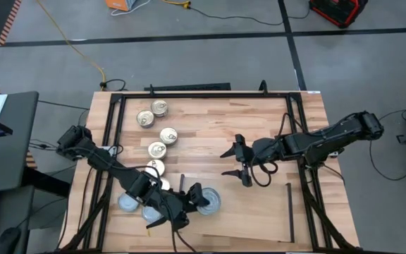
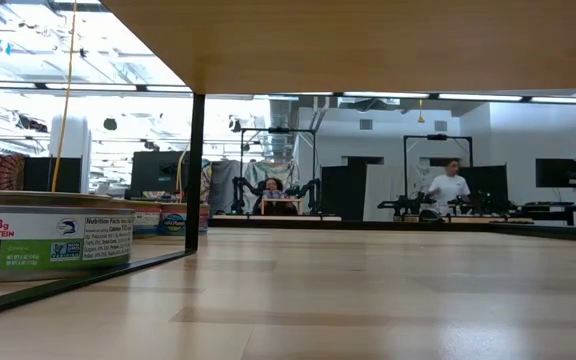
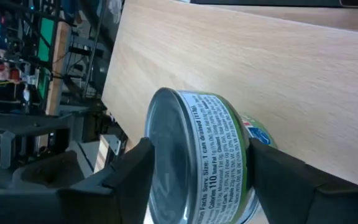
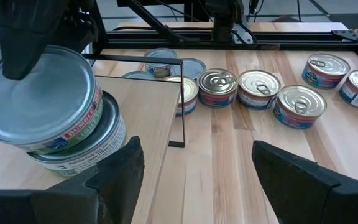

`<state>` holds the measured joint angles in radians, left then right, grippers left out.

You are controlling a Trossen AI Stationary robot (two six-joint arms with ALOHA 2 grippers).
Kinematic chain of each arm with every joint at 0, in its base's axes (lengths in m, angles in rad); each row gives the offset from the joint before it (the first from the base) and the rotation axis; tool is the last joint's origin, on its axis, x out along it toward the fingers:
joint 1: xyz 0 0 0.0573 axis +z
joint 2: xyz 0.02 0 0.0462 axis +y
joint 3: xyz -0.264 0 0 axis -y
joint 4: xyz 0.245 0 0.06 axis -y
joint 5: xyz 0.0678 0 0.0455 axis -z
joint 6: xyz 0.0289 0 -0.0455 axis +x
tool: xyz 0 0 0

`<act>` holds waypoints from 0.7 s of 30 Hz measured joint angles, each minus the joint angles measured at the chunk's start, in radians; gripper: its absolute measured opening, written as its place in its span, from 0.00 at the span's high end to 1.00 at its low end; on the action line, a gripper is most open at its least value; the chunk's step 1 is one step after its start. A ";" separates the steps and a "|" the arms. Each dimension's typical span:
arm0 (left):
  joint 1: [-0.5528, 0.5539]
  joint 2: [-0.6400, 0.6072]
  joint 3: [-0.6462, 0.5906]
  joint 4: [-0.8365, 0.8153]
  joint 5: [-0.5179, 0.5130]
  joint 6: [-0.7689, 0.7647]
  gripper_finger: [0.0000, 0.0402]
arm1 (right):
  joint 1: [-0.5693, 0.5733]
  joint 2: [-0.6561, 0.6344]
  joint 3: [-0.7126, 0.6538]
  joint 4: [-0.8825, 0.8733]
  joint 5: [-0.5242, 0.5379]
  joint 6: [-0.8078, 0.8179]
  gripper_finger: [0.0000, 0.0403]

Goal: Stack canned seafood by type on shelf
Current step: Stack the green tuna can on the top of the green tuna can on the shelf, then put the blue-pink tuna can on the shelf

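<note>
Two silvery-lidded tins are stacked at the left end of the pale shelf (image 1: 259,220): the top tin (image 4: 42,102) sits a little off-centre on the lower tin (image 4: 89,149). My left gripper (image 1: 197,200) is open at this stack, the top tin (image 3: 197,155) between its fingers. My right gripper (image 1: 237,164) hangs open over the middle of the table, holding nothing. Gold-lidded tins (image 1: 162,134) stand in a loose row on the tabletop left of the shelf. Silvery-lidded tins (image 1: 129,203) sit under the left arm. My left gripper's fingers (image 3: 129,177) stand one over the top tin's lid and one low beside its wall (image 3: 219,149), coming in at a downward slant from the table's left. I cannot tell whether they touch it. The tin rests on the lower tin, not lifted.
A black strip (image 4: 178,102) marks the shelf's left short side, and another (image 1: 290,204) marks its right. Most of the shelf board (image 3: 278,74) right of the stack is bare. One tin (image 2: 48,240) stands on the tabletop beside the strip. A black frame (image 1: 189,92) rims the table.
</note>
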<state>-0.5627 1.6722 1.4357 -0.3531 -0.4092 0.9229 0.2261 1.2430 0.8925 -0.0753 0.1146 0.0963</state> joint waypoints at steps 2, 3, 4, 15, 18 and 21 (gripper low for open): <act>-0.010 0.000 0.006 -0.012 -0.016 -0.009 0.37 | 0.000 0.000 0.000 0.000 0.000 0.000 0.20; -0.014 0.000 0.011 -0.020 -0.018 -0.016 0.36 | 0.000 0.000 0.000 0.000 0.000 0.000 0.20; -0.018 0.000 0.015 -0.024 -0.018 -0.022 0.36 | 0.000 0.000 0.000 0.000 0.000 0.000 0.20; -0.009 0.000 0.018 -0.027 0.011 -0.056 0.37 | 0.000 0.000 0.000 0.000 0.000 0.001 0.20; -0.007 0.000 0.018 -0.022 0.005 -0.065 0.37 | 0.000 0.000 0.000 0.000 0.000 0.001 0.20; -0.012 -0.003 0.018 -0.012 0.000 -0.071 0.37 | 0.000 0.000 0.000 0.000 0.000 0.001 0.20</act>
<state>-0.5750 1.6694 1.4532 -0.3654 -0.4089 0.8521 0.2262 1.2430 0.8925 -0.0753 0.1144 0.0971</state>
